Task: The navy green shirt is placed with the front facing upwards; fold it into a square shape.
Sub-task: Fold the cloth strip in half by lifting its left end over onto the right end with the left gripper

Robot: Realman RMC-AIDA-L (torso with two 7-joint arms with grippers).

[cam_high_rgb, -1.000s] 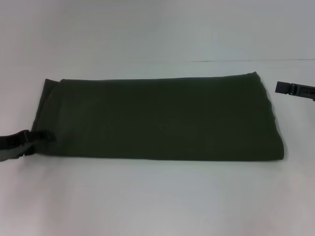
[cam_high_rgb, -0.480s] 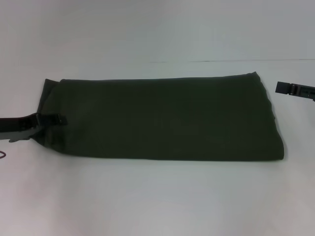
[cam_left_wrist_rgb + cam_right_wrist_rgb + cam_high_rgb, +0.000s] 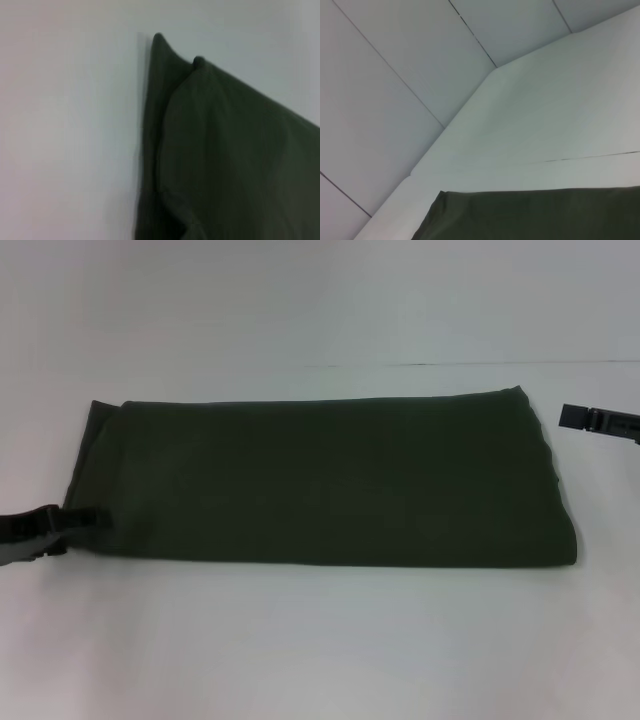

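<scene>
The navy green shirt [image 3: 330, 480] lies on the white table as a long, flat band running left to right, with no lettering showing. Its left end has a second layer peeking out beyond the top fold. My left gripper [image 3: 88, 519] reaches in from the left edge and its tip overlaps the shirt's near-left corner. The left wrist view shows that end of the shirt [image 3: 235, 165] with its two layered corners. My right gripper [image 3: 570, 417] hovers just off the shirt's far-right corner, apart from the cloth. The right wrist view shows one shirt [image 3: 535, 215] corner.
The white table [image 3: 320, 640] stretches bare in front of the shirt and behind it. A thin seam [image 3: 480, 364] runs across the far side. White wall panels [image 3: 395, 100] rise beyond the table's back edge.
Half a second ago my left gripper was farther up the shirt's left edge; it has come back down to the near-left corner, where it was one second ago. The right arm is still.
</scene>
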